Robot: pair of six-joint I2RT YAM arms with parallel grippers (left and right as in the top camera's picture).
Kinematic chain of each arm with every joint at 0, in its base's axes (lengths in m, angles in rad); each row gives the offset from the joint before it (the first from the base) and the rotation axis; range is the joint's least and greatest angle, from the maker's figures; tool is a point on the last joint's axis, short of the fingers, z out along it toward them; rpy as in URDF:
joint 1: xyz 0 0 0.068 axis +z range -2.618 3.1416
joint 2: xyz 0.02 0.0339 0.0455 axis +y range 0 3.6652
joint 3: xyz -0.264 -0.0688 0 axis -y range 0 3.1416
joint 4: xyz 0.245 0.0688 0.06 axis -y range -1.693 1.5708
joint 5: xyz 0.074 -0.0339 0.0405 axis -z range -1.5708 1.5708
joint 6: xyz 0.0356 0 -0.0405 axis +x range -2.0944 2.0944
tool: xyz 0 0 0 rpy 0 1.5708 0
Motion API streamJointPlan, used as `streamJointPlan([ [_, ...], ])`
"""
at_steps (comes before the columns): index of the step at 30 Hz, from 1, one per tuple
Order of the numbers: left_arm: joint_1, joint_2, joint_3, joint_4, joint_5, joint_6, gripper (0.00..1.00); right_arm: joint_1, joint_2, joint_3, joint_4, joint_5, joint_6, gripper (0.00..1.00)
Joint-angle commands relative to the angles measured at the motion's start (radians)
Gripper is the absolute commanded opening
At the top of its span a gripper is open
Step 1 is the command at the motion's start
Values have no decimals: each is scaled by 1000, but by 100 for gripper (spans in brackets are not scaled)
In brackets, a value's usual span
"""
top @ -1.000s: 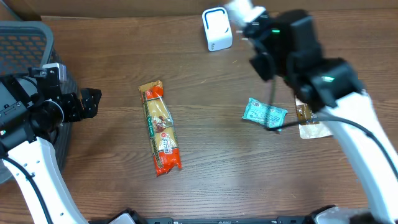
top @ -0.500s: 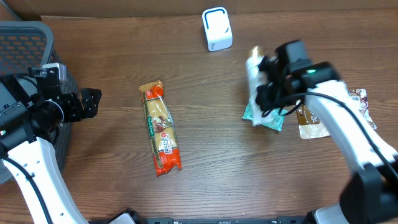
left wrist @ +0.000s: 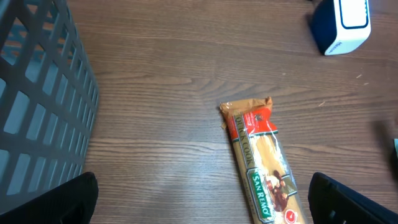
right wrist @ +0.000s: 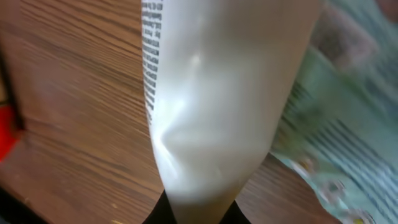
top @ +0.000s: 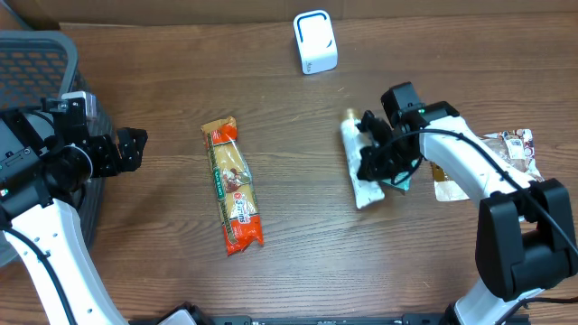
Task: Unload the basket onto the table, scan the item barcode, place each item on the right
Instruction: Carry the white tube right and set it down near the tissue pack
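Where it is pinched between the closed fingers of the right gripper (top: 375, 164), the white tube (top: 354, 144), printed in black along one edge, is seen right of centre, beside one teal packet (right wrist: 339, 134). One scanner (top: 314, 42) is placed far, one pasta packet (top: 232, 185) left, one brown packet (top: 449, 187) and one pale packet (top: 517, 146) right. The left gripper's (top: 131, 149) jaws are spread wide.

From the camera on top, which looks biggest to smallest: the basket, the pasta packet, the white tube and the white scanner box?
1. Grey basket, even cut off at the edge.
2. San Remo pasta packet.
3. White tube and white scanner look about alike: the tube is longer, the scanner wider, so I won't rank them.
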Motion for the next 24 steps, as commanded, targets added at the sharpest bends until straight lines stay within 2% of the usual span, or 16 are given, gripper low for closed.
streamJointPlan([
  [1, 2, 1, -1, 2, 16, 14, 100, -44, -3, -42, 3, 85, 44, 4],
  [14, 2, 1, -1, 2, 16, 14, 100, -185, -3, -47, -6, 496, 122, 4],
  [20, 2, 1, -1, 2, 16, 14, 100, -272, -3, -47, 13, 543, 122, 5],
  [24, 2, 1, -1, 2, 16, 14, 100, -323, -3, -47, 17, 538, 122, 29],
])
